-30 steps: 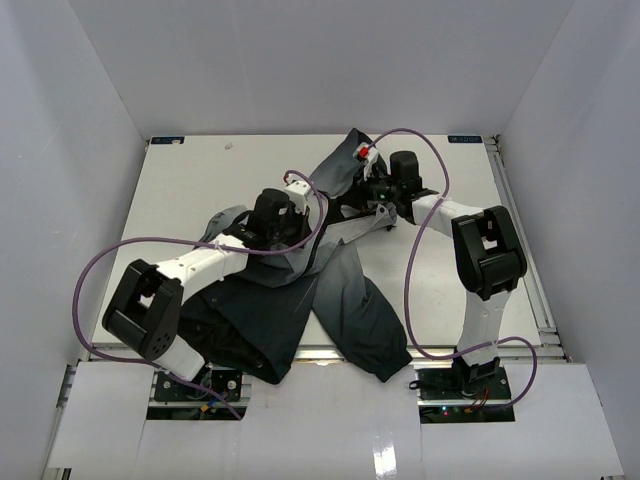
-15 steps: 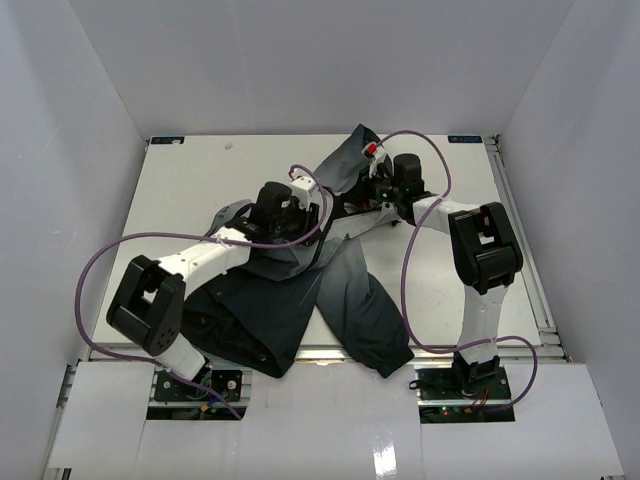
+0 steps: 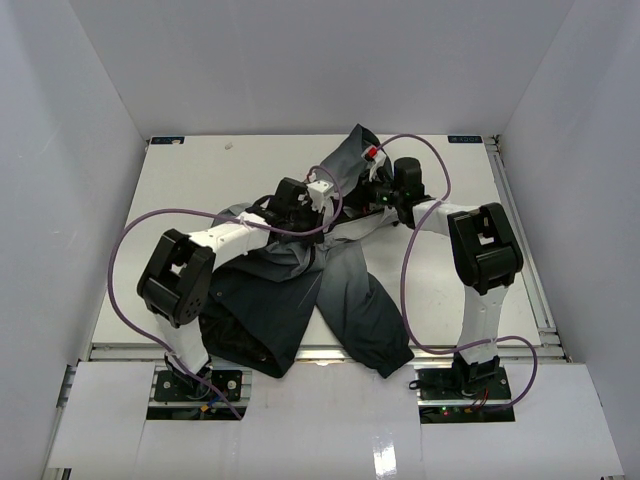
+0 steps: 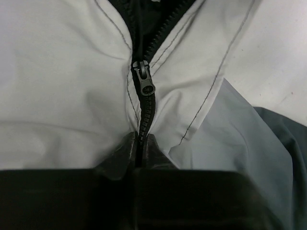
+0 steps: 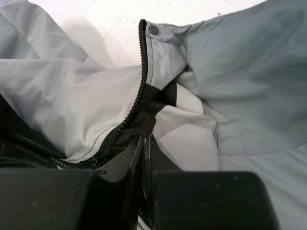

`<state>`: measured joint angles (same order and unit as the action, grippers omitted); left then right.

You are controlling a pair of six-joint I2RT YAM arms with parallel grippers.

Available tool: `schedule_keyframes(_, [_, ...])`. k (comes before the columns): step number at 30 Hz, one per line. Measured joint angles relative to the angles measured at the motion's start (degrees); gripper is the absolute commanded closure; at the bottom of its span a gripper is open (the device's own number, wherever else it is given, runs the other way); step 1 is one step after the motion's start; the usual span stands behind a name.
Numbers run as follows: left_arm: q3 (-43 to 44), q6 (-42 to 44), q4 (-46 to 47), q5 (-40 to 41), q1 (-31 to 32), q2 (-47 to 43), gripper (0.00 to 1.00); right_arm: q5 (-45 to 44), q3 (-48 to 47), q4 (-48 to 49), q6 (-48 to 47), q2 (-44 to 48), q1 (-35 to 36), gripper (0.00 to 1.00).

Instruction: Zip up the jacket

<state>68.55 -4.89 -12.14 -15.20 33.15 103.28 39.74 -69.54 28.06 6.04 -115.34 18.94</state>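
One slider (image 4: 145, 84) on jacket (image 4: 62, 96), left wrist only.

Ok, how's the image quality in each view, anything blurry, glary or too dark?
Top external: even light, sharp, but the jacket reads as a dark mass and the glossy near strip shows glare. Left wrist: zipper slider crisp, left gripper dark and soft. Right wrist: zipper teeth sharp, right gripper blurred.

Dark jacket (image 3: 350, 300) on white table (image 3: 200, 175)
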Motion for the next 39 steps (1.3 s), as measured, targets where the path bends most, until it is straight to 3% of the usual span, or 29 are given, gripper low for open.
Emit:
schedule_keyframes(5, [-2.61, -0.08, 2.23, 1.14, 0.0, -3.02, 1.0, -0.08, 1.94, 1.35, 0.03, 0.42, 0.09, 0.92])
schedule_keyframes(13, [-7.88, -0.08, 6.09, 1.29, 0.59, -16.5, 1.0, 0.03, -0.17, 2.54, 2.84, -1.71, -0.15, 0.92])
schedule_keyframes(22, [-11.3, -0.09, 8.01, 1.65, 1.25, -19.12, 1.0, 0.06, -6.59, 0.25, 5.33, -7.88, -0.2, 0.91])
schedule_keyframes(27, [-13.48, -1.01, 10.53, 1.93, 1.56, -19.12, 1.0, -0.19, -13.2, -6.22, 3.43, -9.78, -0.25, 0.53])
schedule_keyframes(31, [-17.68, -2.63, 14.16, 2.33, 1.93, -18.98, 1.0, -1.06, -10.98, -9.98, 0.8, -5.13, -0.68, 0.49])
schedule_keyframes(39, [-22.07, -4.23, 19.77, 4.17, 2.34, -18.73, 1.0, -3.38, 3.27, -11.24, -2.66, 12.91, -0.19, 0.6])
